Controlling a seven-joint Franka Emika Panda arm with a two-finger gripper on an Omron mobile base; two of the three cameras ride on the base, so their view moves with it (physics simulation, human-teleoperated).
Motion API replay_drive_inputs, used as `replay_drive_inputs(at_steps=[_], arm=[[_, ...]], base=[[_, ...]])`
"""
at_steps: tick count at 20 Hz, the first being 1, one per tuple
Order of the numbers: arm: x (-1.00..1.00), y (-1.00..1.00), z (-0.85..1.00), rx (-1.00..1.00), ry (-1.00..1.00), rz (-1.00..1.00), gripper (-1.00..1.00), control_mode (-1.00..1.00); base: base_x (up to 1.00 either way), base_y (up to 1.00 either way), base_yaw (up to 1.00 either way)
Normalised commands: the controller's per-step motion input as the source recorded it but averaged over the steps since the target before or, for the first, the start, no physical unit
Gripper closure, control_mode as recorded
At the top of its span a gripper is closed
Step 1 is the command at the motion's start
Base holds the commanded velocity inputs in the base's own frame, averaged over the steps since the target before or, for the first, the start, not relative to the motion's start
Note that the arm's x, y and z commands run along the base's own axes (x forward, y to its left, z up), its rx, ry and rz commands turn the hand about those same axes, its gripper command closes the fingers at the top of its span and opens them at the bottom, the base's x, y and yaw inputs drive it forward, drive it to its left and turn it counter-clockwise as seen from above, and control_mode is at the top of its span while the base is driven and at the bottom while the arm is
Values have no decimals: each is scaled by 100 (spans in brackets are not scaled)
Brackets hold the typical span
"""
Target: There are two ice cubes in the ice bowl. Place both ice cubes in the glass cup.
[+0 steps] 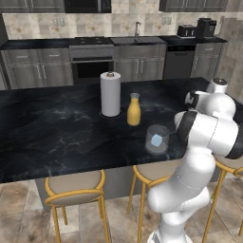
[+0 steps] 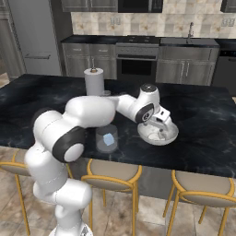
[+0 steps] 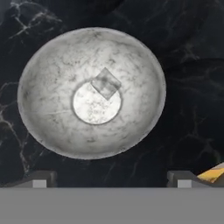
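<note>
**One cube in the glass, one left in the bowl**

Nearest us in the hand view, the two fingers (image 3: 42,178) stand spread wide with nothing between them, hanging above the bowl (image 3: 52,65). We see one ice cube (image 3: 106,83) lying in the bowl, at the edge of its flat middle. In the right base view the gripper (image 2: 160,123) hovers over the bowl (image 2: 169,137) on the dark marble tabletop (image 2: 207,124). The glass (image 1: 157,139) stands near the front edge of the tabletop, beside the bowl, with the other ice cube (image 1: 156,140) inside it. Behind the glass stand an orange bottle (image 1: 134,110) and a paper towel roll (image 1: 110,94).
</note>
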Motion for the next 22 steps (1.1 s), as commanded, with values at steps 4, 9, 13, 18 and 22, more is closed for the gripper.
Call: replay_drive_inputs(at_steps=[4,9,13,18,22], arm=[[30,-28,-13,-8,0,-6,-100,-100],[31,-12,-4,-1,0,-6,-100,-100],[34,-5,-1,0,0,-4,-100,-100],[21,-5,-12,0,0,-2,-100,-100],[5,-7,-22,0,4,0,-100,-100]], base=[[0,0,0],[0,0,0],[0,0,0],[0,0,0],[0,0,0]])
